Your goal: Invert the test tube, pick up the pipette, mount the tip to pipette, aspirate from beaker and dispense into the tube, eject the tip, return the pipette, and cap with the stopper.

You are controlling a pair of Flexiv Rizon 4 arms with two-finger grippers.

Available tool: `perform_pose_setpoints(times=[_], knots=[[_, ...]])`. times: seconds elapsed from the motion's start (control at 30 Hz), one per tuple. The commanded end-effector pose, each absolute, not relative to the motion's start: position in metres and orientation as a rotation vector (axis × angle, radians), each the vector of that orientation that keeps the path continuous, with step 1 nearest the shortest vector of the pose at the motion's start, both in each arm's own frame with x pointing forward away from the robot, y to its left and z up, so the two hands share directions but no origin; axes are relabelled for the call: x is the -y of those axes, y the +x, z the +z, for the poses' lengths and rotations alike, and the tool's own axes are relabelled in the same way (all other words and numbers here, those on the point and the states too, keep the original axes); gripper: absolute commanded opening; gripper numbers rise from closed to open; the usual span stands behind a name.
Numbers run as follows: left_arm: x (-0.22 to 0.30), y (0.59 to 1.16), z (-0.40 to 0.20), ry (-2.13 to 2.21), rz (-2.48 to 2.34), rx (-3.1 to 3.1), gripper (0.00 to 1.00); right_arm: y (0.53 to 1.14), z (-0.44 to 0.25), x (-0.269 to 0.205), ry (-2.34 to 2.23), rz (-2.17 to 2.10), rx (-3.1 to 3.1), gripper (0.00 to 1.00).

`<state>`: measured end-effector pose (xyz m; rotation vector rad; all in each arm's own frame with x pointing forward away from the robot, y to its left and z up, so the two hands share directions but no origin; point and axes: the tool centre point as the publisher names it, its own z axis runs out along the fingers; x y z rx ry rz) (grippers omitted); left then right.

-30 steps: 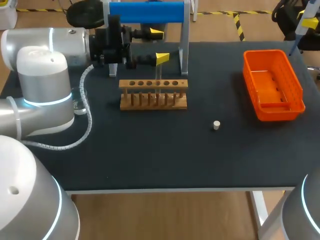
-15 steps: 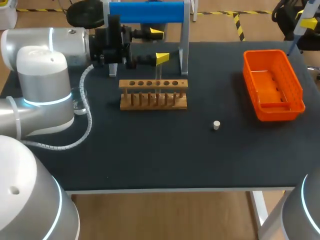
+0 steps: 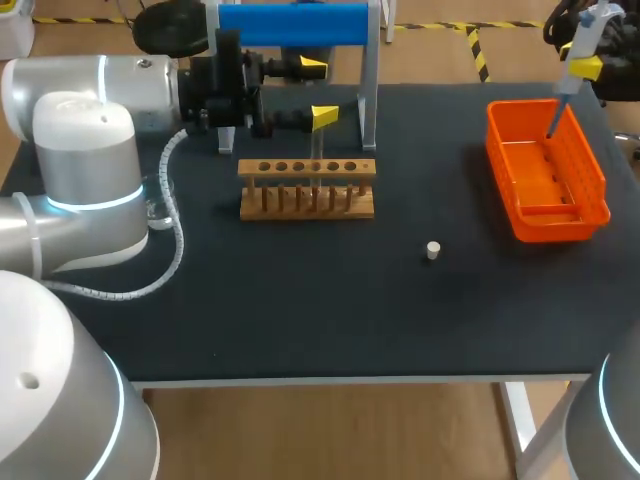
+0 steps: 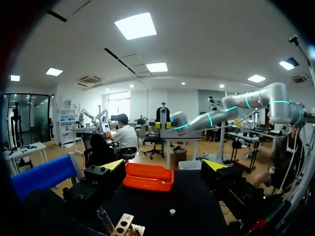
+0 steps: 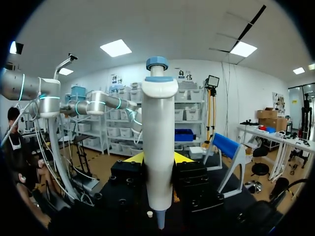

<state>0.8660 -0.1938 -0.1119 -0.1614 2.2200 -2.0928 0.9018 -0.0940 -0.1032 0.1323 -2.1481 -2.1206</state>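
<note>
The right gripper (image 3: pixel 585 68) hangs above the far corner of the orange bin (image 3: pixel 590 180), clamped on the one pipette (image 3: pixel 580 35), whose thin lower end points down over the bin's far wall. The right wrist view alone shows that grip closely: the right gripper (image 5: pixel 158 160) has both yellow tips pressed to the sides of the white pipette (image 5: pixel 158 123), which stands upright with its blue cap uppermost. The single stopper (image 5: pixel 149 214) shows small beyond its nozzle. The left gripper (image 3: pixel 318 92) lies level just behind the wooden rack (image 3: pixel 305 200), its fingers spread wide with nothing between them. The left wrist view confirms this, with the left gripper (image 4: pixel 164 166) agape and the bin (image 4: pixel 147 176) and stopper (image 4: pixel 171 212) ahead of it. In that view a corner of the rack (image 4: pixel 124 225) and the clear tube (image 4: pixel 104 220) lie under the gripper. Only the head view shows the rack whole, with six holes and one tube (image 3: pixel 316 148) upright in the fourth from the left. There the stopper (image 3: pixel 432 250) sits alone on the worktop (image 3: pixel 330 310), between rack and bin. The bin looks empty. A blue-topped stand (image 3: pixel 290 22) rises behind the rack.
</note>
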Motion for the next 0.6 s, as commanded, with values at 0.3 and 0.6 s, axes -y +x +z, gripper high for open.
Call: perform_pose_setpoints(times=[0.3,0.6], knots=[[0.194,0.865,-0.112,-0.163,-2.092,-2.215,1.00,0.869,-0.124,0.024,0.019,-2.155,2.174,0.00],[0.194,0.865,-0.112,-0.163,-2.092,-2.215,1.00,0.856,-0.131,-0.024,0.055,-2.114,2.138,0.00]])
